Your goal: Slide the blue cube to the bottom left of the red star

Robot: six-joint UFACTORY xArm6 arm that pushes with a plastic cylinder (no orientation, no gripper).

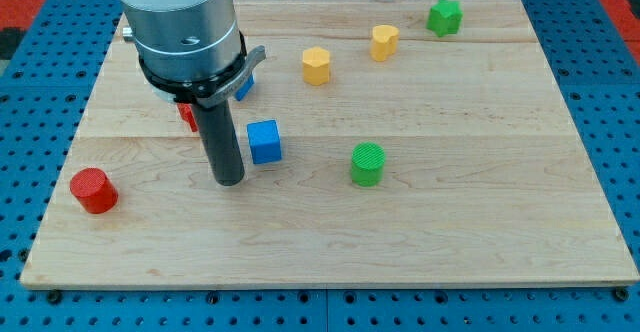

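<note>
Near the middle-left of the wooden board (480, 222), my tip (229, 181) rests on the surface, just to the left of the blue cube (264, 141) and slightly nearer than it; a narrow strip of wood shows between rod and cube, so I read them as close but apart. I have no gripper on this arm — only the straight dark rod, so nothing is spread or pinched.

Behind the rod, a red block (187, 115) peeks out on its left side; most of it is hidden and I cannot make out its shape. A second blue block (245, 84) shows partly under the arm's grey housing, farther back, shape unclear.

At the near left sits a red cylinder (93, 190), well apart from the rest. A green cylinder (367, 164) stands to the right of the blue cube. Along the far side — two yellow blocks (316, 66) (384, 42) and a green block (445, 17) near the far right.
</note>
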